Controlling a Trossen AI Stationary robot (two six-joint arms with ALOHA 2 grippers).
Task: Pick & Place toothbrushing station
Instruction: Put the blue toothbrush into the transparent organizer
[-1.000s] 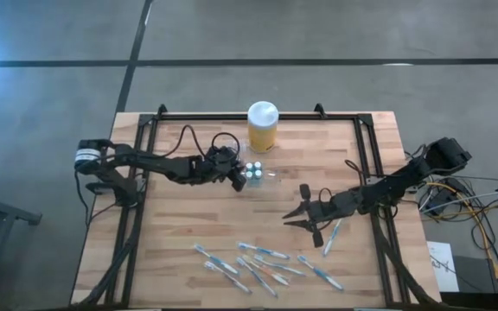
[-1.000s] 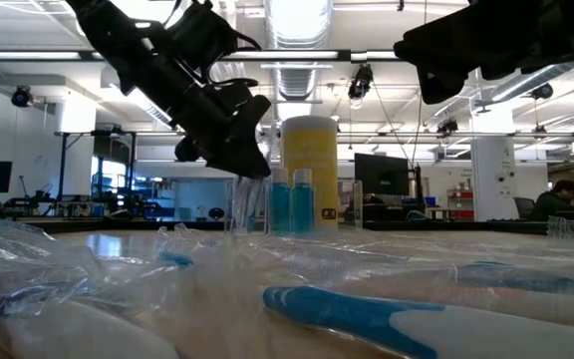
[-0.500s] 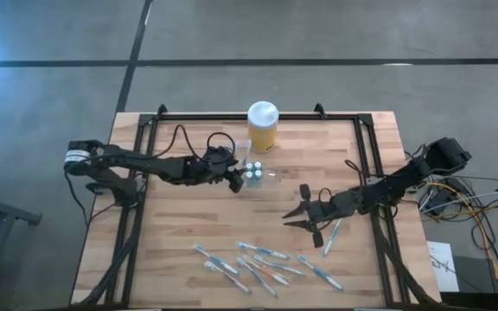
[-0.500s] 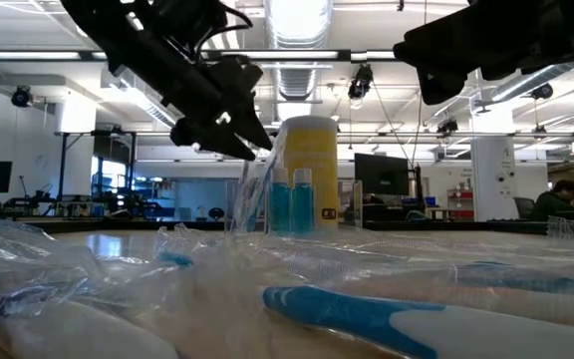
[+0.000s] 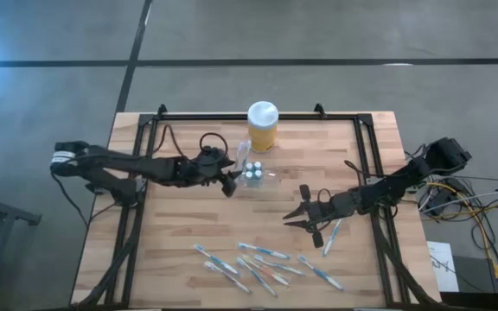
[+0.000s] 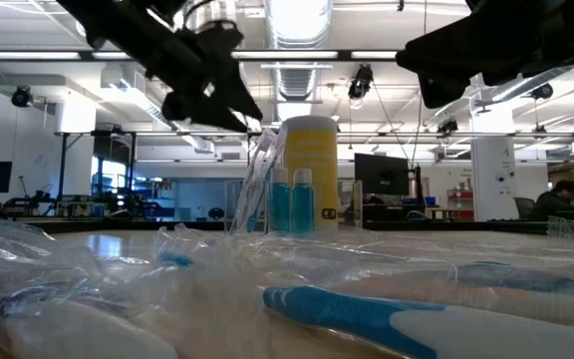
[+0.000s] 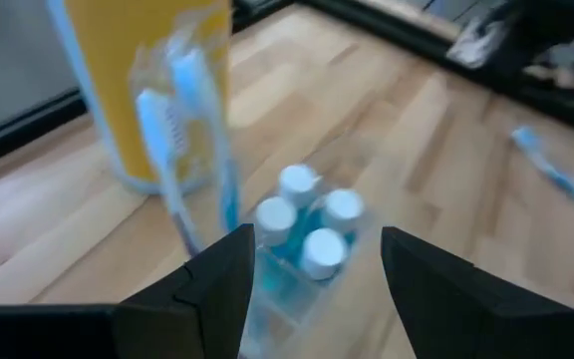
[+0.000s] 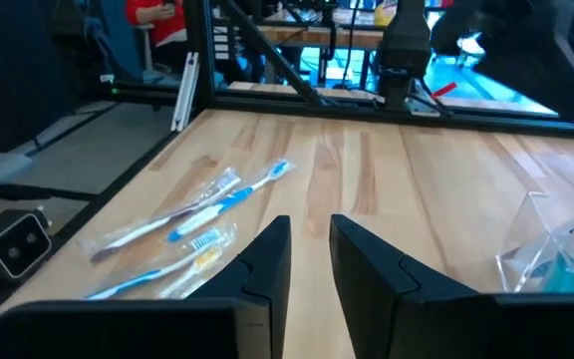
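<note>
The see-through holder (image 5: pixel 253 173) stands on its base on the table, in front of the yellow jar. It holds several blue tubes with white caps (image 7: pixel 302 224) and two wrapped blue toothbrushes (image 7: pixel 182 150), which stand in it and lean on its rim (image 6: pixel 255 184). My left gripper (image 7: pixel 317 239) is open and empty. It is just left of the holder (image 5: pixel 229 183) and raised above it (image 6: pixel 232 105). My right gripper (image 5: pixel 294 218) hangs well above the table's middle right, its fingers a narrow gap apart (image 8: pixel 310 224) and empty.
The tall yellow jar with a white lid (image 5: pixel 262 125) stands at the far edge behind the holder. Several wrapped toothbrushes (image 5: pixel 262 263) lie near the front edge, and they also show in the right wrist view (image 8: pixel 192 219). One more toothbrush (image 5: pixel 331 233) lies beside my right gripper. Black frame rails run along both table sides.
My left gripper has drawn back from the holder toward the table's left edge and has risen. The wrapped toothbrush that was under its fingers stays in the holder and now leans free against the rim. My right arm has kept still.
</note>
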